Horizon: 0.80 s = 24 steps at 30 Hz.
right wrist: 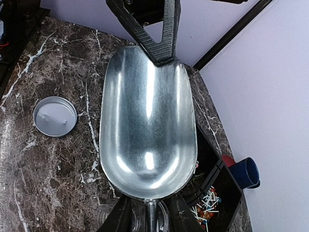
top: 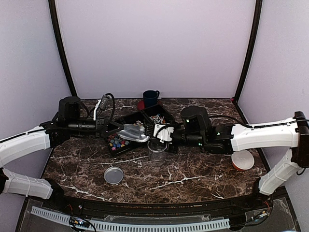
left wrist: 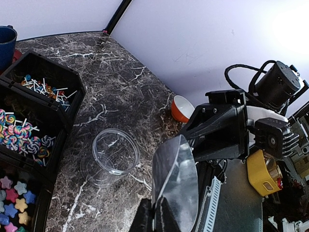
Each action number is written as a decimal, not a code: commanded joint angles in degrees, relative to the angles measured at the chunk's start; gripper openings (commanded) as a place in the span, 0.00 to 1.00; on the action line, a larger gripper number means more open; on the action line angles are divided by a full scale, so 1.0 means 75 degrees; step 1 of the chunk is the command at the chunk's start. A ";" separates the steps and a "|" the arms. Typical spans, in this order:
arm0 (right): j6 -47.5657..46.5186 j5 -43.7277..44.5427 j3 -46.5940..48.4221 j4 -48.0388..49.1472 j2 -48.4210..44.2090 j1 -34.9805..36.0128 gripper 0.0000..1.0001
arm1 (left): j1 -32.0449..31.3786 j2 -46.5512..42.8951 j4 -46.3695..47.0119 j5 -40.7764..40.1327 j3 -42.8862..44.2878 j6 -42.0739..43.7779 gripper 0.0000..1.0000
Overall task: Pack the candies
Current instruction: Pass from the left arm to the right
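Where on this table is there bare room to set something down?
The widest bare marble lies at the front, between the metal lid and the orange bowl, nearer than the clear jar. Another strip runs along the back, behind the right arm, past the blue mug. The middle is crowded: black tray, scoop and jar sit close together.

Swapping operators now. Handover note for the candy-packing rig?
Left pincer: shut on the front rim of the empty scoop.
Right pincer: open, jaws either side of the scoop handle, not touching it.
Candies in the black tray; jar empty nearby; lid off, on the table.
Done: nothing packed.
Left: likely pass the scoop to the right, scoop candies into the jar, fit the lid.
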 commanded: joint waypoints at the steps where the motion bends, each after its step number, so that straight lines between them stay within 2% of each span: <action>1: 0.0046 -0.0013 0.0030 0.0124 -0.0054 0.0081 0.25 | -0.0042 -0.0185 0.0228 0.0118 0.0203 0.0065 0.00; 10: 0.0056 -0.0002 0.0080 0.0106 -0.0026 0.0081 0.12 | -0.0037 -0.0147 0.0294 0.0353 0.0210 0.0037 0.00; 14: 0.0089 -0.0126 0.0103 0.0107 -0.0058 0.0081 0.00 | -0.0046 -0.0102 0.0275 0.0308 0.0187 0.0053 0.00; 21: 0.0389 -0.0363 0.0164 0.0014 -0.0096 0.0080 0.00 | -0.0044 -0.0088 0.0263 0.0236 0.0180 0.0073 0.00; 22: 0.0435 -0.0323 0.0181 -0.0024 -0.0097 0.0081 0.00 | -0.0037 -0.0108 0.0260 0.0236 0.0184 0.0091 0.02; 24: 0.0611 -0.0122 0.0218 -0.0034 -0.0099 0.0075 0.00 | -0.0040 -0.0161 0.0241 0.0045 0.0186 0.0127 0.11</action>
